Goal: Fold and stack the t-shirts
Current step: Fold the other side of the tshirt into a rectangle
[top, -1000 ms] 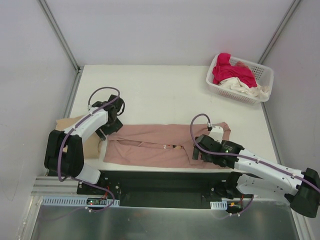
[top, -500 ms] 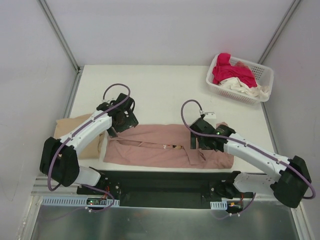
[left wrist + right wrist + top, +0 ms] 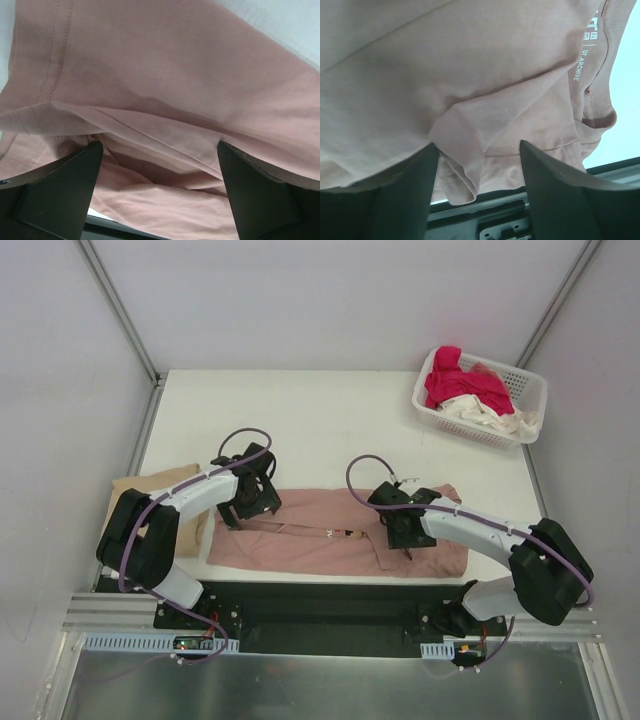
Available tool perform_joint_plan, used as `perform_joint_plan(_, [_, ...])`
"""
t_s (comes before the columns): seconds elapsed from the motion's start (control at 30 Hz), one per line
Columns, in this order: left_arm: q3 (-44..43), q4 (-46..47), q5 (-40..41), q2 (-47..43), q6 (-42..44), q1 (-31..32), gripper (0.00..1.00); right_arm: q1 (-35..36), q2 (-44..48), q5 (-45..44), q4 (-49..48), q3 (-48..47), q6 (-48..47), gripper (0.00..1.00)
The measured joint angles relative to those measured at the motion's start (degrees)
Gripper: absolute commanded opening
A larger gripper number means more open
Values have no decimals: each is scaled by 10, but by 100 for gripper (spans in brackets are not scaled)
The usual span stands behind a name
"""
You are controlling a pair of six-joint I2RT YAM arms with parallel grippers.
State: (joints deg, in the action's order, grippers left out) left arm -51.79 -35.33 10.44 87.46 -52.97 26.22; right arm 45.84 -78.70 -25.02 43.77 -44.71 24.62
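Note:
A dusty pink t-shirt (image 3: 320, 530) lies folded into a long strip along the table's near edge. My left gripper (image 3: 250, 502) hovers over its left end, jaws open, with pink folds between the fingers (image 3: 60, 190) in the left wrist view. My right gripper (image 3: 400, 525) is over the shirt's right part, open, above a folded sleeve flap (image 3: 470, 150) and the neck label (image 3: 577, 67). A tan t-shirt (image 3: 150, 505) lies folded at the left edge, partly under the left arm. Magenta-red (image 3: 460, 380) and cream (image 3: 490, 418) shirts are piled in the basket.
A white latticed basket (image 3: 530, 390) stands at the table's back right corner. The black base rail (image 3: 330, 605) runs along the near edge just below the shirt. Grey walls close in the table on the left, back and right.
The left gripper has moved inward along the pink shirt, rightward, and the right one has stayed about in place. The shirt's right end is still rumpled.

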Motion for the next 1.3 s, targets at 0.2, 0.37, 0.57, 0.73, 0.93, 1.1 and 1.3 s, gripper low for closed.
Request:
perform_joint_plan(0.2, [28,16,-1,5,-2,0,99,-5,0,-11,-3,10,24,31])
perform_joint_plan(0.37, [29,19,0,5,-2,0,99,-13,47,-26,-2,33,54,26])
perform_joint_plan(0.57, [31,21,0,3,-3,0,99,-25,150,-38,11,87,97,19])
perform_joint_plan(0.73, [35,23,0,-1,-3,0,99,-56,262,-26,33,155,118,28])
perform_joint_plan(0.93, [40,27,0,-8,-2,0,99,-60,337,3,31,146,92,39])
perform_joint_plan(1.1, [42,28,0,-10,-2,0,99,-64,318,9,27,83,49,51])
perform_joint_plan(1.3, [43,30,0,-14,-2,0,99,-105,247,35,-1,58,-21,60])
